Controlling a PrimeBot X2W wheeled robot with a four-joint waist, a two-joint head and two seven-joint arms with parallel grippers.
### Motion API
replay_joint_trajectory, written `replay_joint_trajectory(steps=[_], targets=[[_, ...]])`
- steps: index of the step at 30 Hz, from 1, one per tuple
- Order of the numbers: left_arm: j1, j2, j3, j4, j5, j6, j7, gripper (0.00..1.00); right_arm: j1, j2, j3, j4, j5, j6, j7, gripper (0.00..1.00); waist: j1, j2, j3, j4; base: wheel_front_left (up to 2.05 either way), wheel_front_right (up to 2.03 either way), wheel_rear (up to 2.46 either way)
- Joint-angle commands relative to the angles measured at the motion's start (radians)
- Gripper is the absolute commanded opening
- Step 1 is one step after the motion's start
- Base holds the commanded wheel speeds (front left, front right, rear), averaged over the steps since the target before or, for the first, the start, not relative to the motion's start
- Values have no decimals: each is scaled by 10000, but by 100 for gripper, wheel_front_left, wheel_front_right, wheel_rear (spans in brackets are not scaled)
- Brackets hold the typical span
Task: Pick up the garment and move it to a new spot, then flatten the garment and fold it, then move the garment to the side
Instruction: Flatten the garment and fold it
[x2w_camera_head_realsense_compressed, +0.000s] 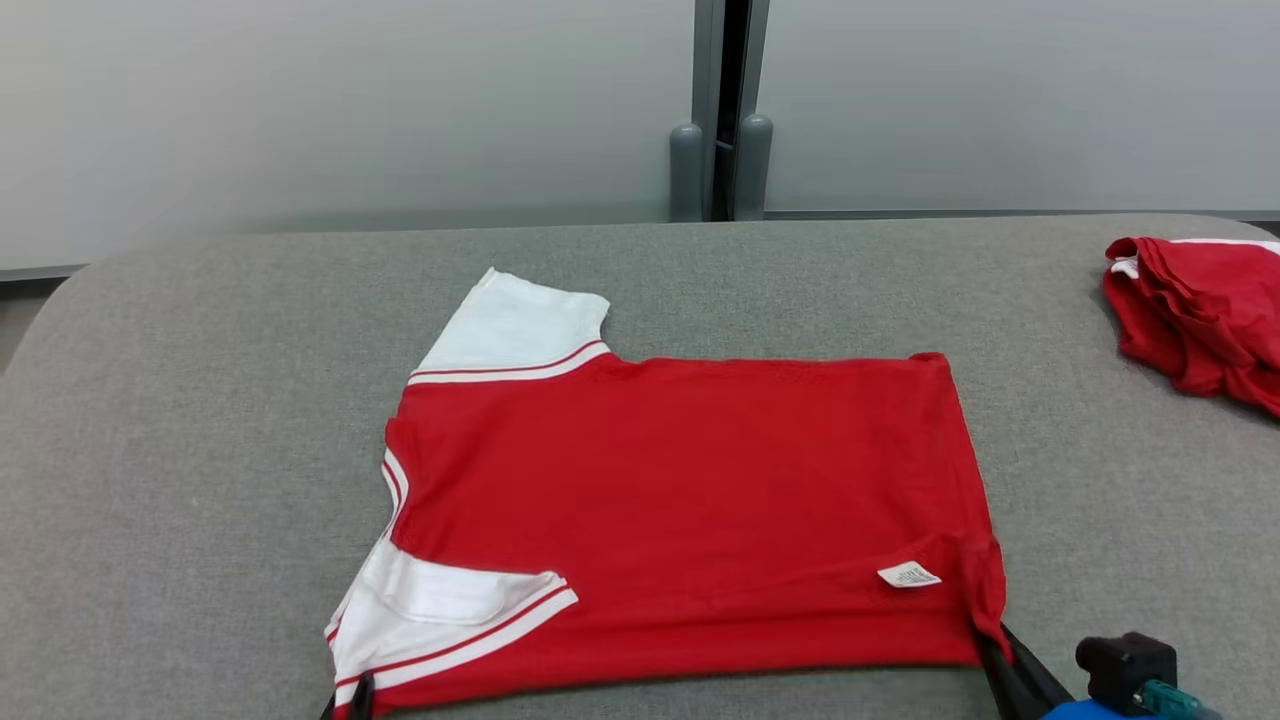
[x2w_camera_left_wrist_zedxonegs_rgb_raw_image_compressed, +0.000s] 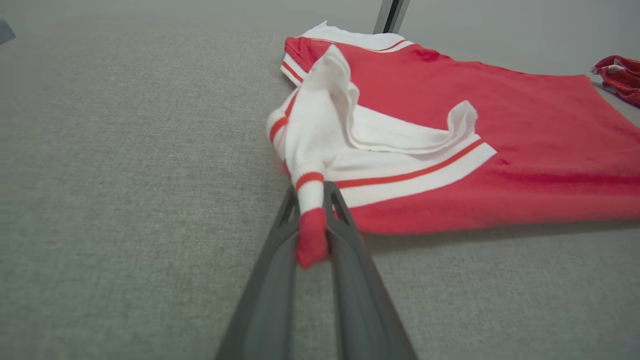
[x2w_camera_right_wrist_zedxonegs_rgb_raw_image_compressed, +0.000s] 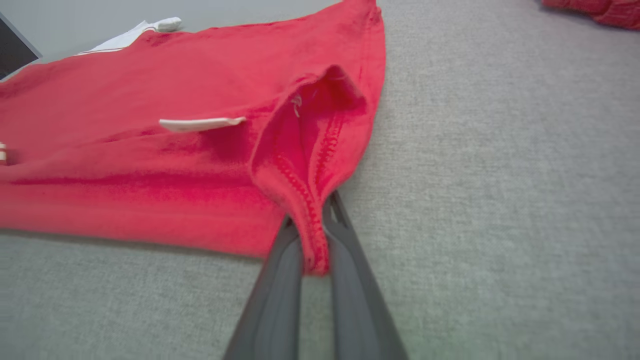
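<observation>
Grey cloth covers the surface in front of me, with pale wall panels behind it at 12 o'clock. The garment, red with white sleeves, lies spread near the middle of the surface, neck end toward 9 o'clock and hem toward 3 o'clock. 1 sleeve sticks out flat at 11 o'clock; the other is turned in over the red body at 7 o'clock. A small white label shows near the hem at 5 o'clock. A second red garment sits bunched well apart at 2 o'clock.

My left fingers are clamped on the striped corner at 7 o'clock, and my right fingers are pinched on the hem corner at 5 o'clock, each with a tuft of cloth pulled up between them.

I judge the flattening to be nearly done and the fold to be the step to come. The next move calls for opening both grippers together and letting go of the near corners, leaving the garment spread out.
</observation>
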Motion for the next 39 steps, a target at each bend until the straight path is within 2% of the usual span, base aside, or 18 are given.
replay_joint_trajectory(steps=[1, 9, 10, 11, 12, 13, 17, 23, 31, 36, 39], targets=[[315, 76, 150, -183, -124, 86, 6, 0, 475, -62, -232, -486, -37, -8, 222, 0, 2, 0, -17, 16, 0, 0, 0], [687, -2, 25, -179, -195, 51, 12, 0, 1330, 172, -635, -1726, -153, -8, 961, 0, 2, 0, 67, -37, 0, 0, 0], [663, -37, 3, -150, -184, 84, 11, 10, 1374, 203, -682, -1810, -151, -8, 1041, 12, 2, 0, 60, -46, 0, 0, 0], [630, -51, 2, -108, -190, 104, 9, 51, 1404, 221, -728, -1860, -142, -8, 1110, 38, 2, 0, 47, -51, 0, 0, 0], [591, -50, 8, -59, -179, 127, 7, 100, 1430, 235, -755, -1913, -163, -8, 1175, 76, 2, 0, 30, -54, 0, 0, 0], [534, -45, 1, -27, -133, 134, 6, 100, 1425, 235, -797, -1987, -199, -8, 1180, 100, 2, 0, 9, -55, 0, 0, 0], [290, 78, 113, -198, 19, 141, -7, 100, 1289, 156, -886, -2208, -203, -6, 1216, 100, 2, 0, -79, -93, 0, 0, 0], [180, 69, 657, -1275, 426, 199, -3, 100, 726, -54, -1138, -2610, -422, -6, 753, 100, 2, 0, -169, -250, 0, 0, 0], [-432, -217, 1271, -2658, 1176, 326, -5, 100, -44, 373, -1092, -2765, -790, -6, -724, 100, 2, 0, -242, -437, 0, 0, 0], [-969, -421, 1659, -2818, 1277, 155, -6, 100, -587, 644, -1096, -2692, -1126, -6, -1065, 100, 2, 0, -240, -516, 0, 0, 0], [-1301, -556, 1890, -2713, 1350, 93, -6, 100, -899, 915, -1346, -3082, -1396, -6, -1102, 100, 2, 0, -199, -550, 0, 0, 0]])
